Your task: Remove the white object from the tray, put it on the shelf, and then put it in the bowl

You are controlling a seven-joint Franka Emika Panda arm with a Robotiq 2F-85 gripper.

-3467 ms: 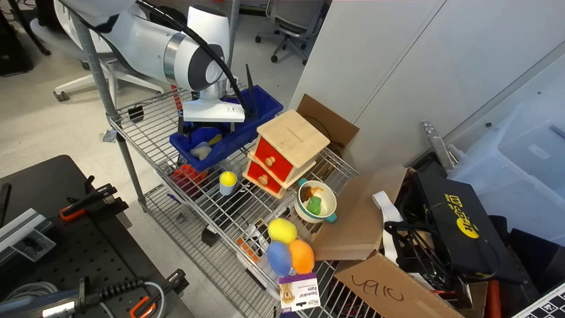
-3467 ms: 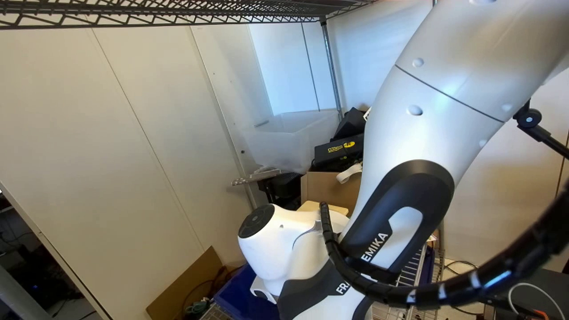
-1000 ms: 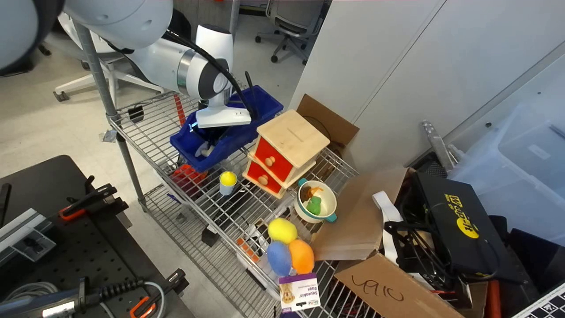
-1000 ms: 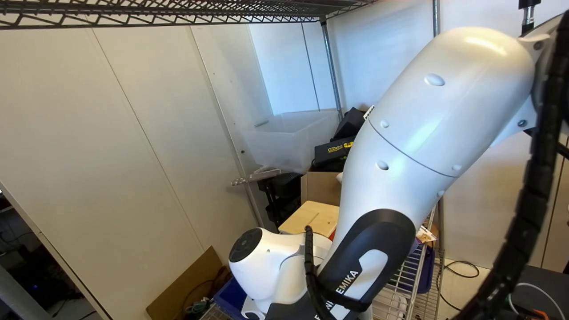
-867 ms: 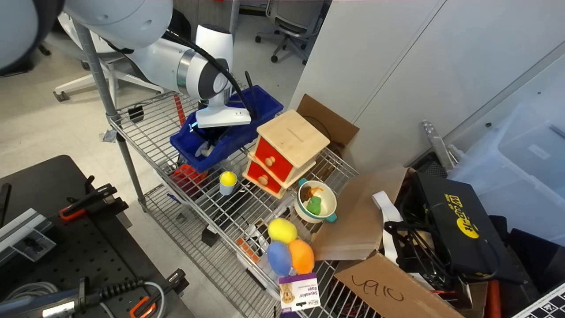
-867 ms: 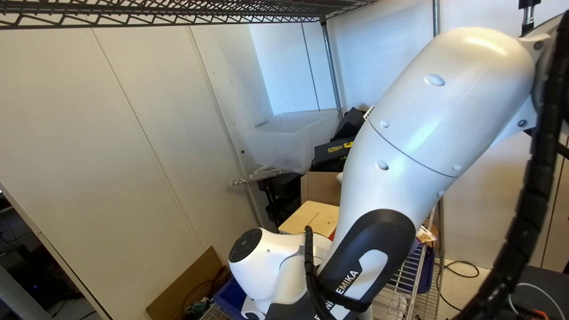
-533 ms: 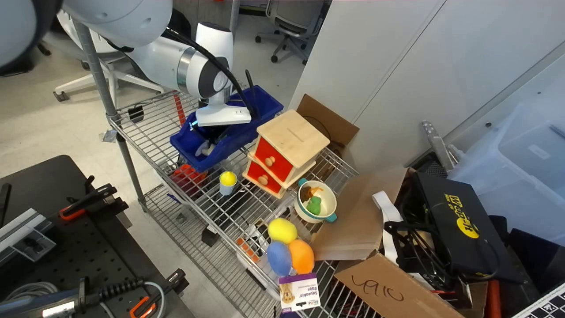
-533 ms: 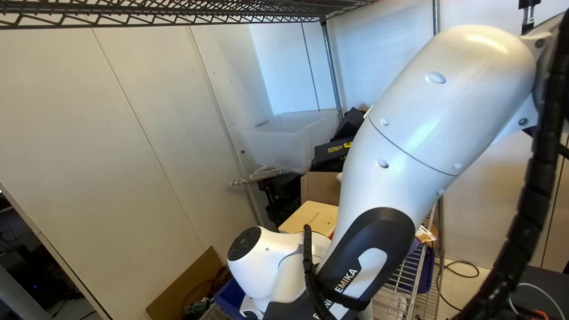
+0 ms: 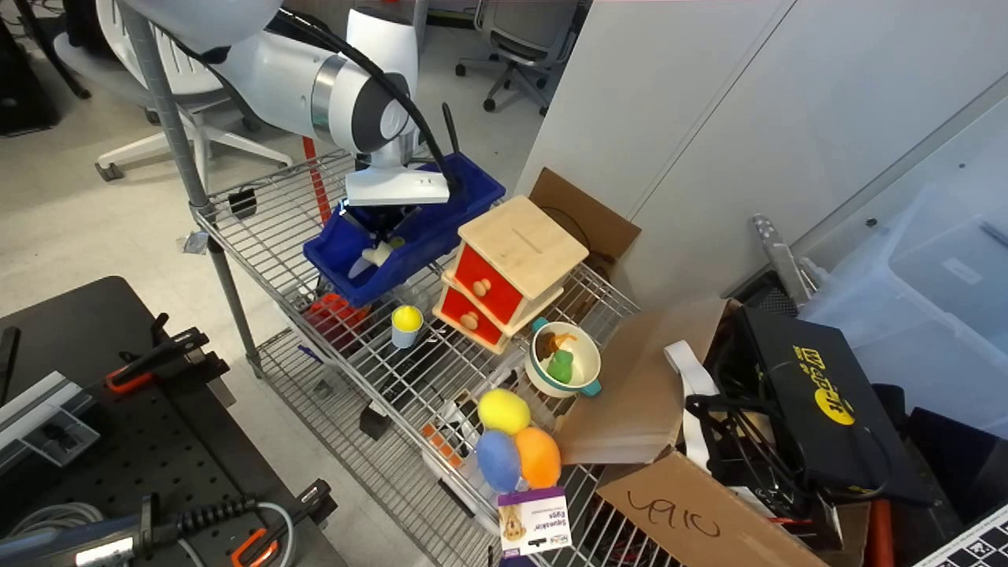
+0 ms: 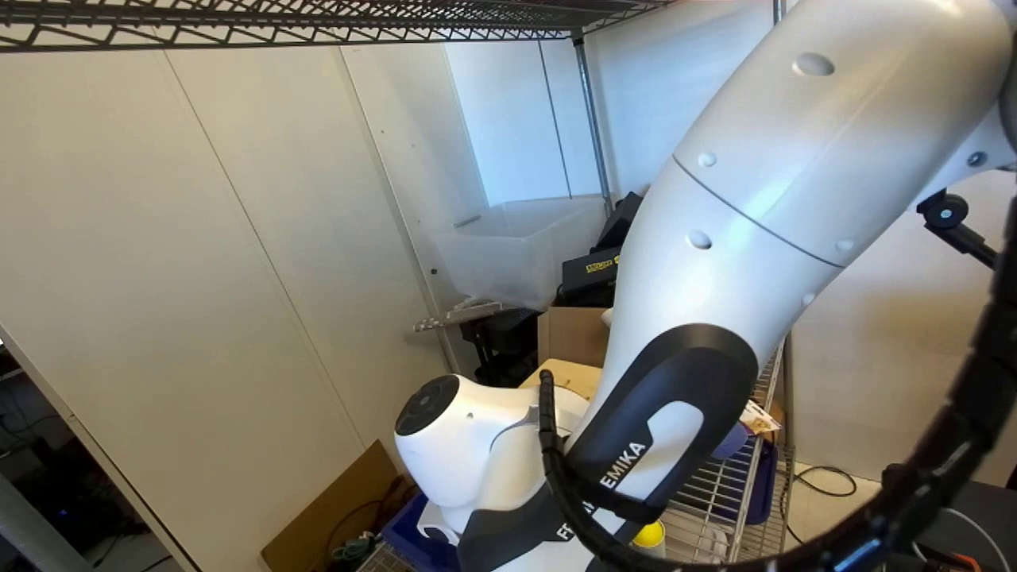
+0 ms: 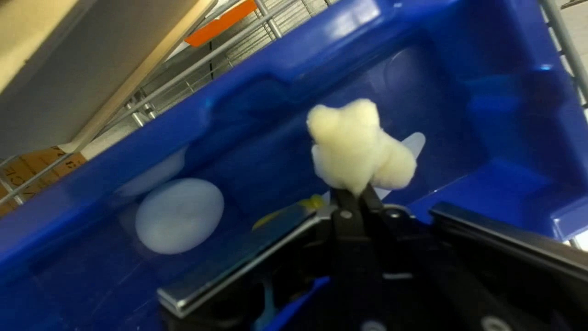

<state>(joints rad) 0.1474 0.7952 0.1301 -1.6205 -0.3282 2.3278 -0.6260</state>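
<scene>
My gripper point(image 11: 355, 193) is narrow, pinching the white object point(image 11: 351, 142) over the tray point(image 11: 262, 147); whether it touches bottom I can't tell. A pale oval point(image 11: 179, 216) lies at eight o'clock. In an exterior view, the drawer box point(image 9: 516, 256) stands at four o'clock, between tray and bowl point(image 9: 584, 359).

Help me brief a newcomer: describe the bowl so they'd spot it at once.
In an exterior view, on the wire shelf, find the wooden box with red drawers. To its lower right in the picture stands the bowl. Two teal handles and a green piece inside set it apart from the nearby yellow ball.
</scene>
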